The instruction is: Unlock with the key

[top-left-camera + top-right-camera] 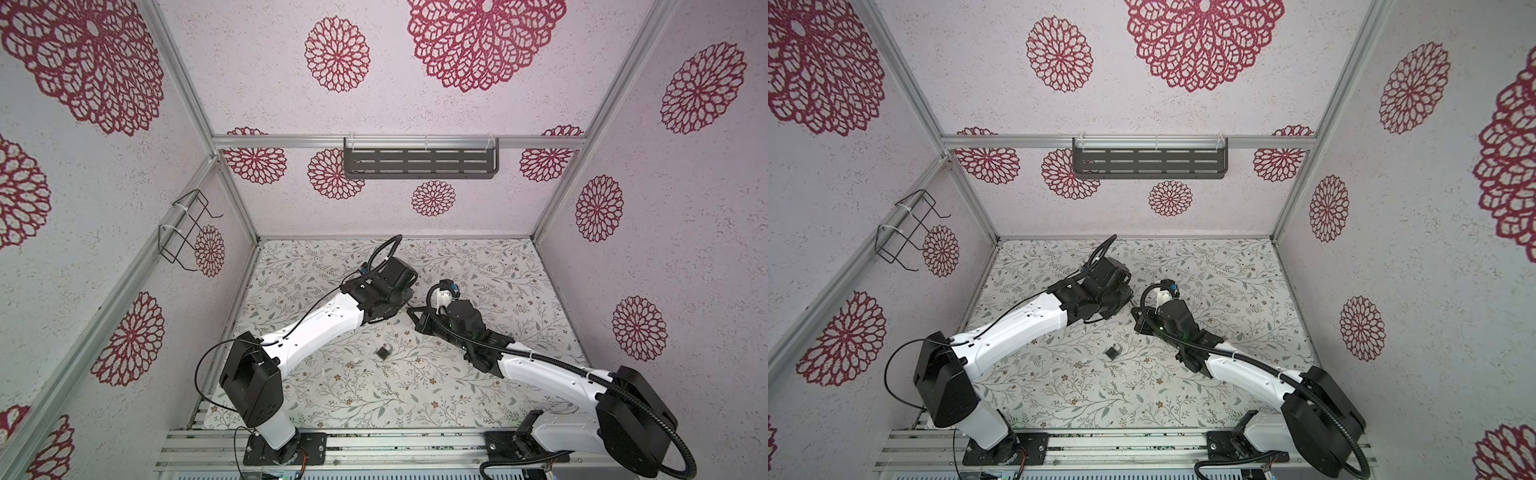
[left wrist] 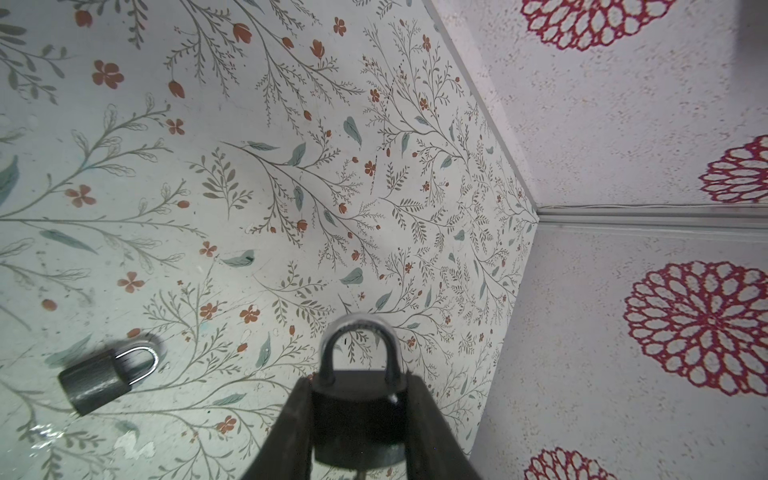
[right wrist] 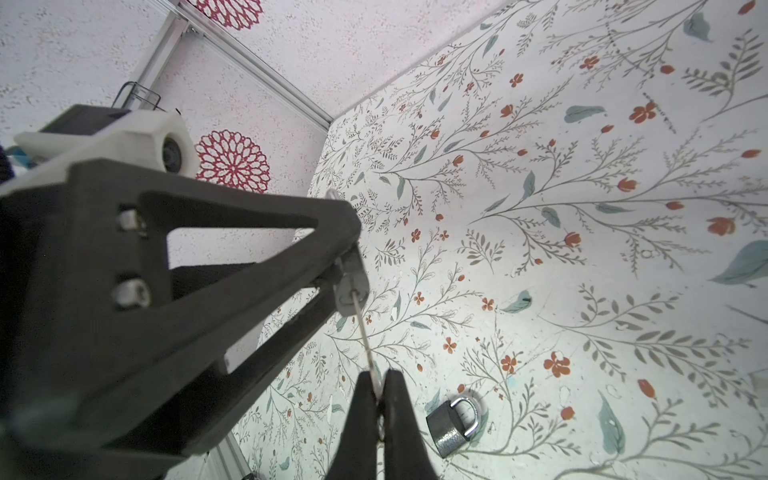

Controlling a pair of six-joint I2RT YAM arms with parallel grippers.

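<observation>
My left gripper point(image 2: 359, 378) is shut on a dark padlock point(image 2: 359, 415) and holds it above the table, its silver shackle pointing away from the wrist. My right gripper point(image 3: 379, 376) is shut on the key point(image 3: 365, 336). The key's thin blade runs from the fingertips up to the keyhole face of the held padlock point(image 3: 352, 286) and meets it there. In both top views the two grippers meet over the middle of the table, left gripper point(image 1: 401, 301) against right gripper point(image 1: 417, 318). How deep the key sits is hidden.
A second grey padlock point(image 1: 383, 351) point(image 1: 1112, 352) point(image 2: 104, 380) point(image 3: 453, 419) lies on the floral table, nearer the front than the grippers. A wire basket point(image 1: 187, 230) hangs on the left wall. A dark slotted shelf point(image 1: 419, 162) is fixed to the rear wall.
</observation>
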